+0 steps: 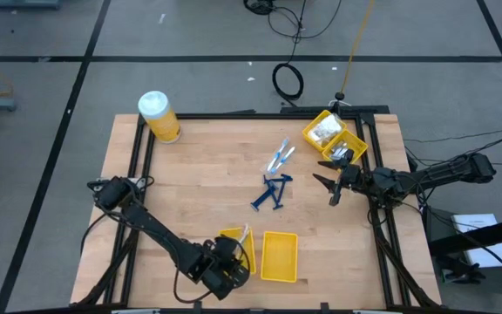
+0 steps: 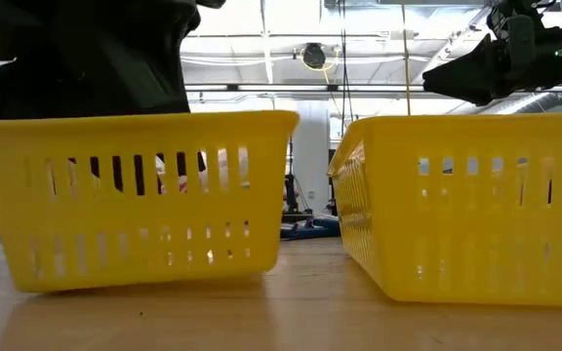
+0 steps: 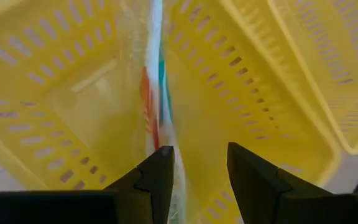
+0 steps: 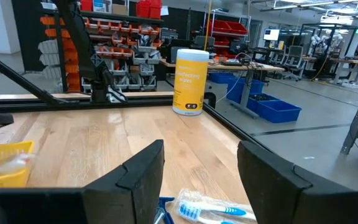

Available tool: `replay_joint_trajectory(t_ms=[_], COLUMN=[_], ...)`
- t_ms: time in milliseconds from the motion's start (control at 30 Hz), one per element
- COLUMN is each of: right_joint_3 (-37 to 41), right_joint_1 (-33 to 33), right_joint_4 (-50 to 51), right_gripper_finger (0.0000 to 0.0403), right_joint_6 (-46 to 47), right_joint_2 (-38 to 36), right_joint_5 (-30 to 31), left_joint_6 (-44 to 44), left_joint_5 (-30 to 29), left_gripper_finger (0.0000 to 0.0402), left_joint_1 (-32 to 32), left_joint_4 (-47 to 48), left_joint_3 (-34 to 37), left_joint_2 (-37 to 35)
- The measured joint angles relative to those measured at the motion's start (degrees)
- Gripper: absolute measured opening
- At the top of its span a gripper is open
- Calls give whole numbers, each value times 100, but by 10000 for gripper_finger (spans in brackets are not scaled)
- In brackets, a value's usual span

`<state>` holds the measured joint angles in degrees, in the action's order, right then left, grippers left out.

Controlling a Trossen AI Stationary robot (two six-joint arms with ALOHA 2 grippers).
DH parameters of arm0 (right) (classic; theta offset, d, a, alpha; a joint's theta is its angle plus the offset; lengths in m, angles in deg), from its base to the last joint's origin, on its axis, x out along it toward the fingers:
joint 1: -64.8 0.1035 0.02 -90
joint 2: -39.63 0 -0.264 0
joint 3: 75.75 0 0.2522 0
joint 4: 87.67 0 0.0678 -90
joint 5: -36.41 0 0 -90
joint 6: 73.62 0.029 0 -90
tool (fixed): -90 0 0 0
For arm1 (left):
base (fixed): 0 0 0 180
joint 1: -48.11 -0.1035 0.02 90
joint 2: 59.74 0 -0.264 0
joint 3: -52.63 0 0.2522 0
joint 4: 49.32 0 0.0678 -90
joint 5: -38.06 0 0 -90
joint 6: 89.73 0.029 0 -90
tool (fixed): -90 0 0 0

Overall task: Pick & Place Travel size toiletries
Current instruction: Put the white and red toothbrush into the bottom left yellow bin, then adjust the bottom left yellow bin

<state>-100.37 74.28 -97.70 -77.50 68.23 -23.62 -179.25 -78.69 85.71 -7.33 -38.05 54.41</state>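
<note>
While I hover above the near yellow slotted plastic bin [image 1: 236, 249]:
Left gripper [image 3: 197, 171]: fingers spread, beside a clear-wrapped white toothbrush [image 3: 156, 93] standing inside.
Right gripper [image 1: 331, 185]: fingers apart, empty, near dark blue T-shaped razors [image 1: 273, 190].

- Left arm [image 1: 159, 234]: dark, near-black links joined by rounded joint housings; black cable loops out at the base end.
- Left gripper [image 3: 197, 177]: two matte black fingers with flat inner faces; a small step is notched into the finger [image 3: 157, 180] on one side.
- Right arm [image 1: 434, 173]: same dark finish, slim segmented links, bulkier rounded housing at the far end, black cables trailing from it.
- Right gripper [image 4: 201, 171]: two broad black fingers, smooth-faced with angular bevelled edges; seen from above it ends in pointed dark prongs.
</note>
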Motion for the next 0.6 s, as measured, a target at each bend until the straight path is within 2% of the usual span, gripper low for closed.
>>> replay_joint_trajectory(t_ms=[233,367,467,600], right_joint_3=[0,0,0,0], right_joint_1=[-1,1,-1,-1], right_joint_4=[2,4,5,7], right_gripper_finger=[192,192,192,192], right_joint_6=[0,0,0,-5], right_joint_2=[0,0,1,0], right_joint_5=[0,0,1,2], left_joint_6=[1129,1597,1290,-108], left_joint_5=[5,-260,-520,-1086], left_gripper_finger=[147,147,147,147], left_joint_1=[-24,-24,71,416], left_joint_4=[-298,-78,1042,2862], left_joint_3=[-408,-860,-1175,-1234], left_joint_2=[-53,-66,-185,-375])
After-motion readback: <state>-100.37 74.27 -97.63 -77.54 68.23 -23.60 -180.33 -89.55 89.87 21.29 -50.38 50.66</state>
